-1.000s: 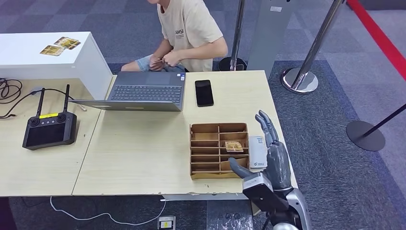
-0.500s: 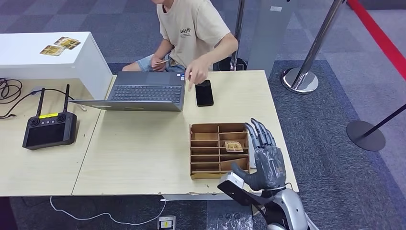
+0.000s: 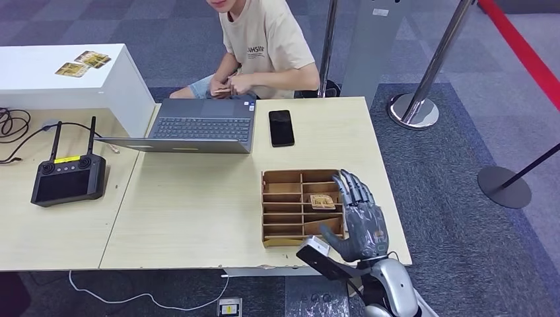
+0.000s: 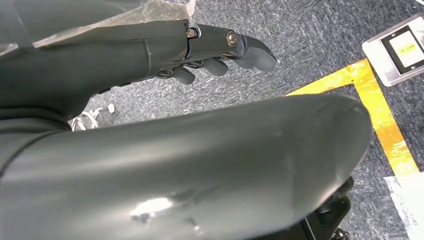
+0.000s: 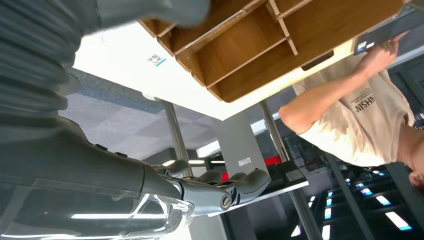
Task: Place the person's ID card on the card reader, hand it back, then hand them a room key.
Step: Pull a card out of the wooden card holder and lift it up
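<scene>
A person (image 3: 267,46) sits behind the desk, holding a small card (image 3: 222,84) in both hands near the laptop. My right hand (image 3: 360,221) is raised over the right edge of the cardboard organizer (image 3: 290,211), fingers spread and holding nothing; it covers the spot beside the organizer. A patterned key card (image 3: 322,201) lies in one organizer slot. The right wrist view shows the organizer (image 5: 250,45), the white card reader (image 5: 130,60) with a printed code, and the fingers (image 5: 225,192) stretched out. My left hand (image 4: 220,50) hangs above the carpet, holding nothing.
An open laptop (image 3: 201,125) and a black phone (image 3: 281,127) lie at the far side of the table (image 3: 198,211). A black remote controller (image 3: 68,178) sits at the left, with a white box (image 3: 66,76) behind it. Stanchion posts (image 3: 413,109) stand at the right.
My right hand turned and shifted left over the organizer's edge, covering the card reader. The person reached toward the phone, then drew the hand back to the card.
</scene>
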`<control>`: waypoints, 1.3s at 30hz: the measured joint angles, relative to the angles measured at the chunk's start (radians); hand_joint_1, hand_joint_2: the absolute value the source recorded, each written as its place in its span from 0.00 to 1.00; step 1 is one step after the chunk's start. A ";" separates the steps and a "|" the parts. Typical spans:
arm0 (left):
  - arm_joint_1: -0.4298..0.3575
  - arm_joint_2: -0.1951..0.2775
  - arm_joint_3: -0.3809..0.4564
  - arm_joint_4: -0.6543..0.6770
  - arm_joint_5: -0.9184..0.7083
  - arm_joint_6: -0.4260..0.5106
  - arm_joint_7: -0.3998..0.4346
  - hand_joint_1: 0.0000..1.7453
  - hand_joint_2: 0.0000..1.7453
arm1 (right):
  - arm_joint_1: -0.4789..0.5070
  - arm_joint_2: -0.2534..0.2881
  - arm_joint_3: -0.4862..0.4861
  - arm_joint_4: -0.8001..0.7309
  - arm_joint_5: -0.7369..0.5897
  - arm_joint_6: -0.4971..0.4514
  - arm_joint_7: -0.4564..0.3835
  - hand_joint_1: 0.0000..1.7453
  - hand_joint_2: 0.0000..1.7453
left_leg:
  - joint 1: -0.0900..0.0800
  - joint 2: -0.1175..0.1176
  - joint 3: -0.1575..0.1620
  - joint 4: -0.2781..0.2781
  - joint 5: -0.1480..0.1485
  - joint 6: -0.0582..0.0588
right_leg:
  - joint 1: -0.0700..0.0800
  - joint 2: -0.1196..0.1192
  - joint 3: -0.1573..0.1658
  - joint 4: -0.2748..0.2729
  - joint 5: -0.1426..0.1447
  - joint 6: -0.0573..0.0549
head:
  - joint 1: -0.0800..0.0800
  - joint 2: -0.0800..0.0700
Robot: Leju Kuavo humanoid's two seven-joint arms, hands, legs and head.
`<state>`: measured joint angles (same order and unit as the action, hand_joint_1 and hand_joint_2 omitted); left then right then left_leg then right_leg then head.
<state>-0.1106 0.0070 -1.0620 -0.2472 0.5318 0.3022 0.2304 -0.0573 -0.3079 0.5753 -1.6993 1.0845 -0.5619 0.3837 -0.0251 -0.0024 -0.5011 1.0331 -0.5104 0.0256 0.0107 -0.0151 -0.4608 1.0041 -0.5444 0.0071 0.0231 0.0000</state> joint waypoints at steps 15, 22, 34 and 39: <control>0.000 0.002 0.000 0.000 -0.002 0.000 0.000 0.00 0.00 | -0.008 0.000 0.010 0.045 -0.001 -0.005 -0.001 0.99 1.00 | 0.000 0.000 0.000 0.000 0.000 0.000 | 0.000 0.000 0.000 0.000 0.000 0.000 | 0.000 0.000; 0.000 0.002 -0.002 0.000 0.000 0.003 -0.002 0.00 0.00 | -0.015 0.000 0.011 0.063 -0.002 -0.007 -0.006 0.53 1.00 | 0.000 0.000 0.000 0.000 0.000 0.000 | 0.000 0.000 0.000 0.000 0.000 0.000 | 0.000 0.000; 0.000 0.002 -0.002 0.000 0.012 0.006 -0.010 0.00 0.00 | -0.018 0.010 0.015 0.075 -0.005 -0.028 -0.025 0.48 1.00 | 0.000 0.000 0.000 0.000 0.000 0.000 | 0.000 0.000 0.000 0.000 0.000 0.000 | 0.000 0.000; 0.000 0.002 -0.002 0.000 0.010 0.011 -0.010 0.00 0.00 | -0.018 0.014 0.016 0.077 -0.013 -0.031 -0.026 0.36 1.00 | 0.000 0.000 0.000 0.000 0.000 0.000 | 0.000 0.000 0.000 0.000 0.000 0.000 | 0.000 0.000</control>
<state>-0.1104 0.0092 -1.0639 -0.2472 0.5422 0.3128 0.2209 -0.0754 -0.2942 0.5909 -1.6220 1.0718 -0.5931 0.3579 -0.0250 -0.0023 -0.5012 1.0331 -0.5104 0.0256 0.0107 -0.0151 -0.4610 1.0041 -0.5444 0.0071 0.0230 0.0000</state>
